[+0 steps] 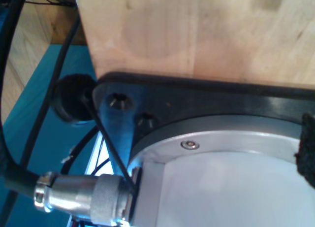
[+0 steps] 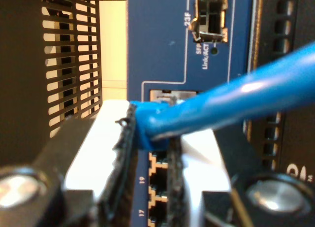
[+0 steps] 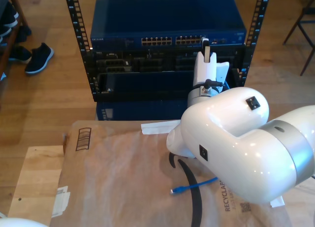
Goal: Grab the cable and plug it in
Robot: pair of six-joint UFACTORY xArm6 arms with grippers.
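Between the white padded fingers of my second gripper, pinched tight, sits the thin bright blue cable, its plug end just before the dark blue switch panel's ports. My first gripper's finger state: open.

My second tool clamped; arm outstretched

A thin bright blue cable is seen against a dark blue switch panel printed with white numerals; white gripper pads, black-edged, are seen at seven o'clock.
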